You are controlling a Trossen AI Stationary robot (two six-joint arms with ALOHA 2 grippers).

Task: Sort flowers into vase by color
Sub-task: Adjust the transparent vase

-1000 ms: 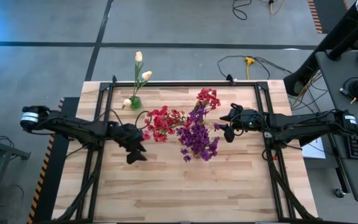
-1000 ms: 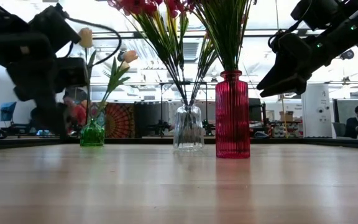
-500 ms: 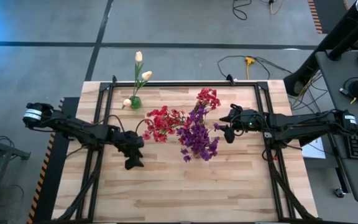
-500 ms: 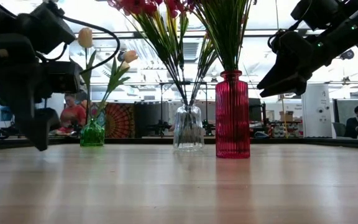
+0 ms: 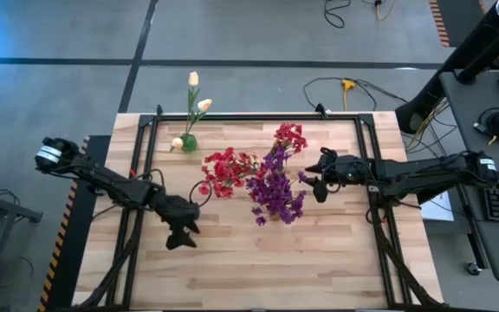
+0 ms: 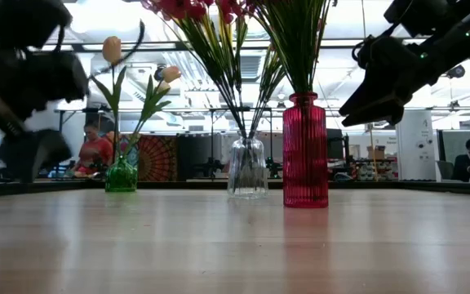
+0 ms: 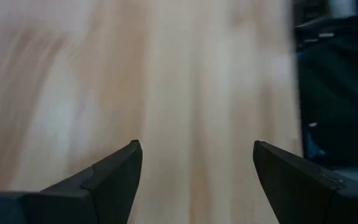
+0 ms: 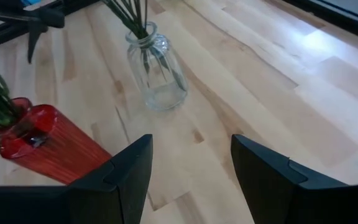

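Red blossoms and purple blossoms hid their vases from above; tulip buds stood at eleven o'clock. Left gripper and right gripper hung unclenched, empty.

Grey concrete floor with cables, bright ceiling lights

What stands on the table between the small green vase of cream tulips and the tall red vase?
In the low view, a clear glass vase holding red-flower stems stands between the green vase and the red vase; otherwise bare table.
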